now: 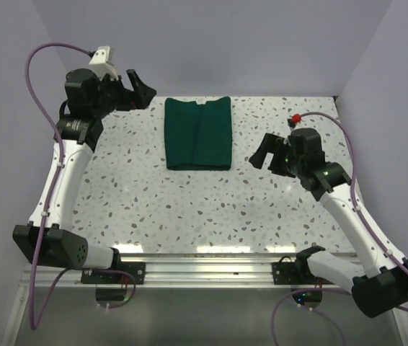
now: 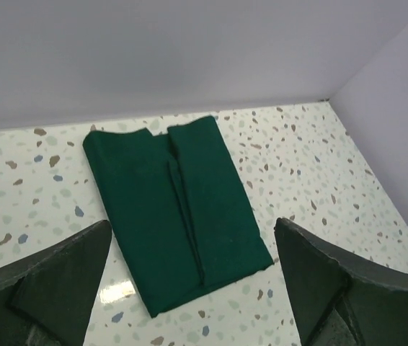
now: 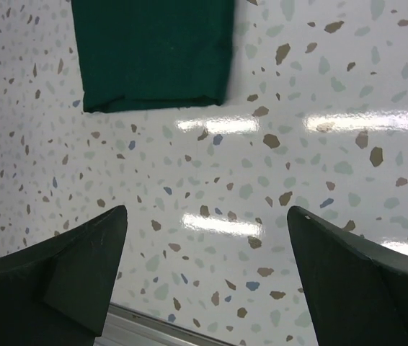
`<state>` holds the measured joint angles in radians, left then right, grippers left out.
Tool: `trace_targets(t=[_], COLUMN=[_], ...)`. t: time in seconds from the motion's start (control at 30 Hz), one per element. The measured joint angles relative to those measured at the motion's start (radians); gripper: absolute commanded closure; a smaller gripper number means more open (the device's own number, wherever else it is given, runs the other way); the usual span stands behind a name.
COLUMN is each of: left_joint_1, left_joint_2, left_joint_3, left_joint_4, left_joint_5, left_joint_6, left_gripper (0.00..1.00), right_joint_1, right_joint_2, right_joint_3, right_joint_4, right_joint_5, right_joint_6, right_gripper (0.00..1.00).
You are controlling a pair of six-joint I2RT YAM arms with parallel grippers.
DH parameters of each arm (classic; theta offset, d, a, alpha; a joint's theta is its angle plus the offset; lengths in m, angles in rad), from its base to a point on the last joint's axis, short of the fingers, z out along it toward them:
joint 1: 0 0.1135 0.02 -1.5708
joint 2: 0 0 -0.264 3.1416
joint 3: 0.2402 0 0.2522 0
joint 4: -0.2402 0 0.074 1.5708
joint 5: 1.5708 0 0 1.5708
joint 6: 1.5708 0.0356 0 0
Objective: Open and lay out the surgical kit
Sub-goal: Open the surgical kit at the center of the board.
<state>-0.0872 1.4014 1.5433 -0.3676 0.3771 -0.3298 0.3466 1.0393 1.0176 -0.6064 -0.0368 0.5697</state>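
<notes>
The surgical kit (image 1: 198, 133) is a dark green cloth bundle, folded into a flat rectangle and lying at the back middle of the speckled table. A lengthwise fold runs down its top; whatever is inside is hidden. My left gripper (image 1: 140, 86) hovers above the table just left of the kit's far corner, open and empty. In the left wrist view the kit (image 2: 153, 202) shows between and beyond the wide-apart fingers of that gripper (image 2: 192, 222). My right gripper (image 1: 264, 153) hangs open to the right of the kit's near corner. From the right wrist, the kit's near end (image 3: 153, 54) lies well ahead of the gripper (image 3: 207, 209).
Pale lilac walls (image 1: 225, 43) close the table at the back and both sides. An aluminium rail (image 1: 204, 263) carrying both arm bases runs along the near edge. The speckled tabletop (image 1: 189, 209) spreads between the kit and the rail.
</notes>
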Motion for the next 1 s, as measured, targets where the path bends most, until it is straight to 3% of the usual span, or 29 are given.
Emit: trace_targets(t=[0.1,0.2,0.23,0.47,0.77,1.0], left_joint_1=[0.006,0.035,0.041,0.028,0.028,0.028], left_joint_2=[-0.068,-0.119,-0.105,0.014,-0.146,-0.191], left_joint_3=[-0.097,-0.233,-0.243,-0.261,-0.398,-0.478], left_joint_4=[0.084,0.112,0.112,-0.030,-0.047,-0.070], left_joint_5=[-0.038,-0.006,-0.009,-0.217,-0.279,-0.293], left_joint_6=[-0.059,-0.131,-0.148,-0.156,-0.107,-0.079], left_gripper=[0.01,0.16,0.16,0.21,0.25,0.26], right_joint_1=[0.004,0.041,0.070,0.311,0.338,0.334], right_joint_2=[0.087,0.219,0.285,0.824,1.310,1.491], right_joint_3=[0.078,0.186,0.244,0.904,1.374,1.426], right_joint_4=[0.025,0.021,0.014,-0.185,-0.380,-0.418], right_joint_5=[-0.023,-0.021,-0.007,0.108,0.175,0.197], right_joint_6=[-0.003,-0.005,-0.014,-0.097,-0.093,-0.072], right_gripper=[0.05,0.06,0.06,0.09,0.14,0.18])
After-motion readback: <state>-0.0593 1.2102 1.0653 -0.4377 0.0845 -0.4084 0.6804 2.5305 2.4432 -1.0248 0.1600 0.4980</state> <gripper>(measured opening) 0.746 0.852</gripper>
